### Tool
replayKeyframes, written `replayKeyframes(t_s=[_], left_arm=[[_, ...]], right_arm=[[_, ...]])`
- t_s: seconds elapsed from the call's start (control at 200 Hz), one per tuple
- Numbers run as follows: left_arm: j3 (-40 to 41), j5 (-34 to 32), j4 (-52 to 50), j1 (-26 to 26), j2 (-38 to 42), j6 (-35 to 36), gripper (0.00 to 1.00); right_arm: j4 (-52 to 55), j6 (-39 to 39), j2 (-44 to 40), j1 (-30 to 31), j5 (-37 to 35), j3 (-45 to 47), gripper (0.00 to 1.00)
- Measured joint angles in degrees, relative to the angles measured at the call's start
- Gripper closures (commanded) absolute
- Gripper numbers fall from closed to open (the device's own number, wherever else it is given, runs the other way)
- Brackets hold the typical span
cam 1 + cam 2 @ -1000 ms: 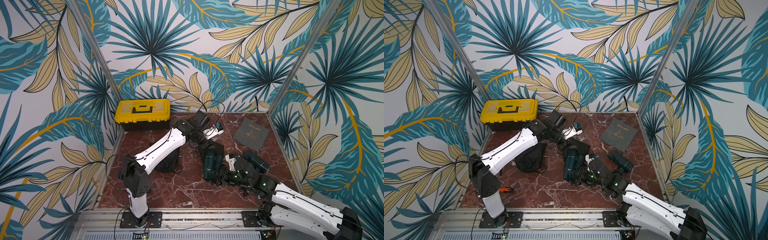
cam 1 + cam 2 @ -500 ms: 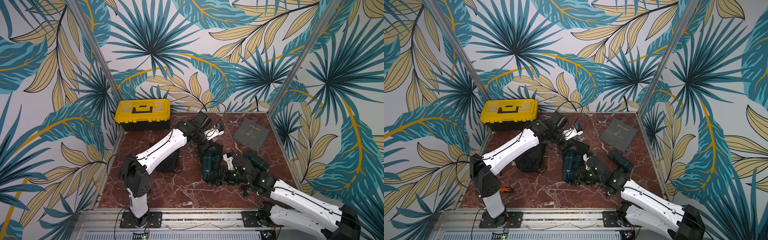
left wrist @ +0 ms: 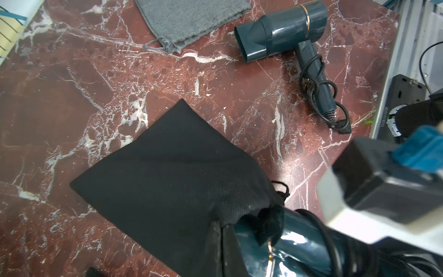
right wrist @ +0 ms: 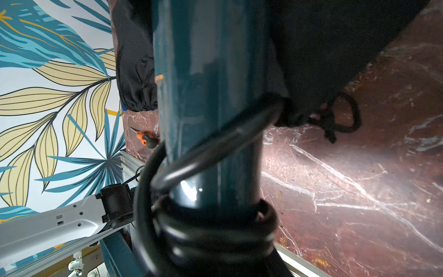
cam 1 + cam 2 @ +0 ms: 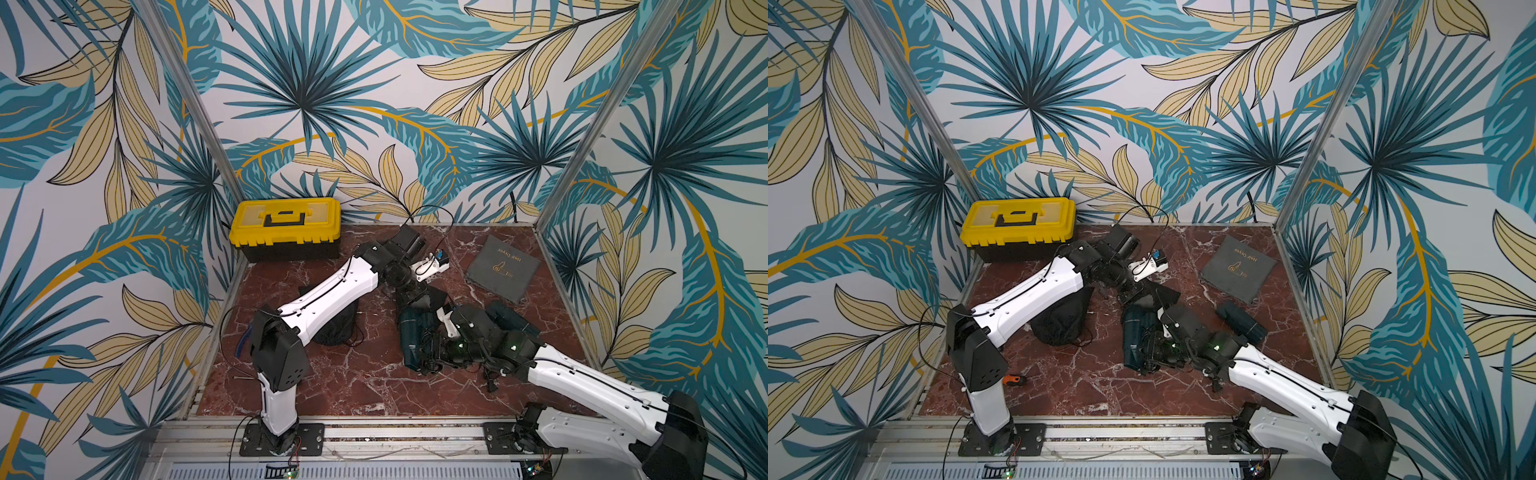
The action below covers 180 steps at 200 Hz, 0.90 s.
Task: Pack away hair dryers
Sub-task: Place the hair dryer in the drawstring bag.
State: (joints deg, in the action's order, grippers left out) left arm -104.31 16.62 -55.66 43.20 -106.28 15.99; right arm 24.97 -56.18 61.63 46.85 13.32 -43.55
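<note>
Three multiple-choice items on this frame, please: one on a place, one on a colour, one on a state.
1. The yellow toolbox stands: A mid-table; B in the far corner on the left arm's side; C at the front edge.
2. The flat pouch lettered "Hair Dryer" is: A grey; B white; C red.
3. The teal dryer at the black pouch is: A wholly inside; B lying apart; C rear end in, nose out.
B: it sits by the corner post. A: grey cloth in both top views. C: the left wrist view shows the mouth round its rear end.
</note>
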Motion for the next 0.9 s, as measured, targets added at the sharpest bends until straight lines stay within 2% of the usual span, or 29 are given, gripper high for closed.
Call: replayKeyframes(t_s=[0.23,0.426,0.901], left_arm=[[0.07,1.95,-0.33,0.83,0.96,-0.46,1.00],[1.90,3.39,-0.31,2.01,4.46,-0.44,1.00],[6.56,6.73,-0.31,2.25,6.97,-0.85,1.00]], right_arm=[[0.70,0.98,0.59,-0.13,-1.36,-1.03,1.00],[0.85,0.57,0.55,-3.19,-2.71,-1.03,1.00],[0.13,-2.19,-4.85,-7.50,-4.92,-0.52,1.00]])
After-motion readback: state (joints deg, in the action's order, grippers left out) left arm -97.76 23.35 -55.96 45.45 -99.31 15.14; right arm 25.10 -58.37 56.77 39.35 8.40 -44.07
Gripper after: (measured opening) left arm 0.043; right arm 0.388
